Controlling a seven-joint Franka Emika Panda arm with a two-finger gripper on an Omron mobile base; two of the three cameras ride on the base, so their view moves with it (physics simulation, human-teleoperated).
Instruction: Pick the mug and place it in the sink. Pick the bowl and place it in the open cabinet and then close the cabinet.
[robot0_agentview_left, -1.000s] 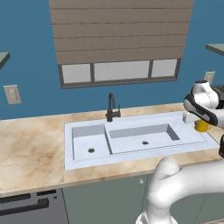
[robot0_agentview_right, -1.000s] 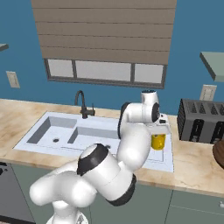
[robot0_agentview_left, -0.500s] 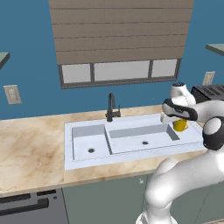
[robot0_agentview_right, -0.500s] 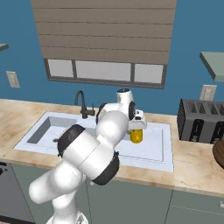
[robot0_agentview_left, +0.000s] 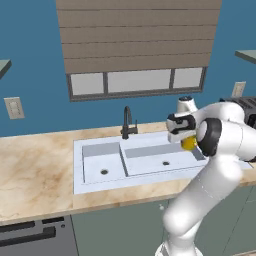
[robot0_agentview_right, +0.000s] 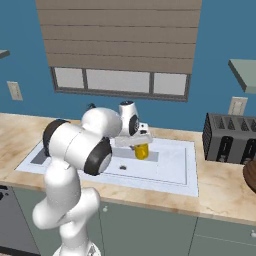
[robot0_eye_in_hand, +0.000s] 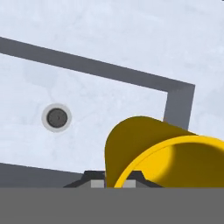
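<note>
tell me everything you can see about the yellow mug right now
The mug is plain glossy yellow, round and open-topped, with no handle in sight. The gripper is shut on its rim and holds it upright in the air over the larger right basin of the sink, near that basin's right end. It touches only the fingers.

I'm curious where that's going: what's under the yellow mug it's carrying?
Under the mug, shut in the pincer, lies the sink: its right basin, with a drain hole off to one side. The mug hides the patch of basin floor straight beneath it.
</note>
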